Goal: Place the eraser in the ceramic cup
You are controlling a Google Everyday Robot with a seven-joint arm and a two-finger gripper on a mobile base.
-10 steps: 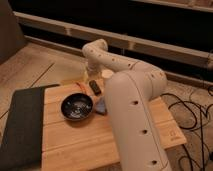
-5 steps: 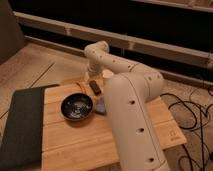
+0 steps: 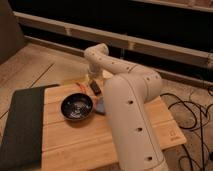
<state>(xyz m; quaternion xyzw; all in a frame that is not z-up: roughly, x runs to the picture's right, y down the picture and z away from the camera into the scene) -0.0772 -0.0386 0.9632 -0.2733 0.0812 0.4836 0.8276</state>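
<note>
Left on the wooden board (image 3: pixel 75 142) sits the dark bowl (image 3: pixel 77 107). Just right of it lies the eraser (image 3: pixel 95 88), long axis pointing roughly away from the camera. The gripper (image 3: pixel 93 76) hangs just beyond it, probably empty; open or shut, I cannot tell.

Your counter (image 3: pixel 75 145) is pale, smooth wood; the bowl (image 3: pixel 76 107) looks dark and glossy; the eraser (image 3: pixel 94 88) matt black, just beside the tool (image 3: pixel 93 79) at the counter's far edge.
</note>
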